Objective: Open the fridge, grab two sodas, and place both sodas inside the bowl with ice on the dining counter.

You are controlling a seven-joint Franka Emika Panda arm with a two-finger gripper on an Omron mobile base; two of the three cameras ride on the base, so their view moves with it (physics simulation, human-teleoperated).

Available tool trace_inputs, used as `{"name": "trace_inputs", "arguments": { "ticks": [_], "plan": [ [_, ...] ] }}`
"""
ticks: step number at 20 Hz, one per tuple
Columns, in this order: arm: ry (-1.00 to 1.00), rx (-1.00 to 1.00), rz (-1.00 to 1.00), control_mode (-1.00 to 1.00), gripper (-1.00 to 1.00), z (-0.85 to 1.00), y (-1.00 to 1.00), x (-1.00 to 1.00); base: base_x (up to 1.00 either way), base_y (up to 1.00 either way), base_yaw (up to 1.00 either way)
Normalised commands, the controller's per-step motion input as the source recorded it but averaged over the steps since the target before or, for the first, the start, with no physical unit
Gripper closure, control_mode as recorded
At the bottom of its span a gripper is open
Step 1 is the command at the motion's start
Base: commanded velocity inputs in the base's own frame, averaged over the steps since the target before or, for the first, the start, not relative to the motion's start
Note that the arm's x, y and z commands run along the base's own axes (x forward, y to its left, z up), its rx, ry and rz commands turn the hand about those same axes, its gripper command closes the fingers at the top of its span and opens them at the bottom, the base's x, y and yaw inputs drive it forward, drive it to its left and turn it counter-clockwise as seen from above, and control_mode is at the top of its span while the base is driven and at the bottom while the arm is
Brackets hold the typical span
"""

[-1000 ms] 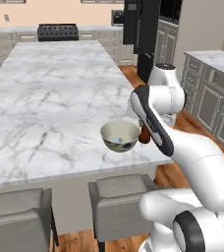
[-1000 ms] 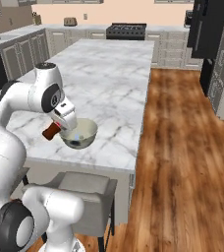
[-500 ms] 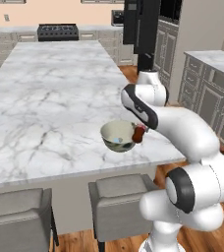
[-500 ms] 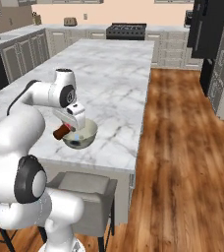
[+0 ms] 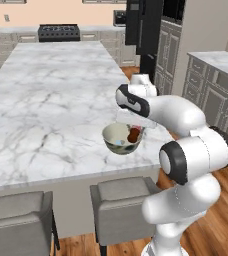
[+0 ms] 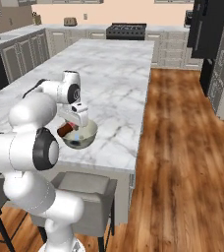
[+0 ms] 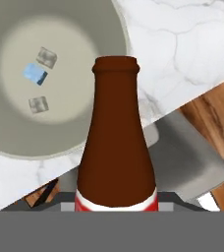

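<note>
White arm's jaws closed on a small dark brown cola bottle with a red label, held above the right rim of the round cream-white bowl. Bowl sits at the near right corner of the long white grey-veined marble surface. Inside the bowl: small ice cubes and a blue piece. Grey stools stand under the near edge. Tall black fridge far right, well apart.
</note>
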Motion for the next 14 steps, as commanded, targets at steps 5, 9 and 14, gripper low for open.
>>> {"name": "trace_inputs", "arguments": {
  "ticks": [5, 9, 14],
  "plan": [
    [0.04, 0.0, 0.0, -1.0, 1.0, -0.28, 0.02, 0.36, 0.0, 0.0, 0.0],
    [0.02, -0.01, 0.0, -1.0, 1.0, -0.19, 0.0, 0.44, 0.0, 0.0, 0.0],
    [0.02, -0.02, 0.0, -1.0, 1.0, -0.27, 0.0, 0.45, 0.0, 0.0, 0.0]
  ]
}}
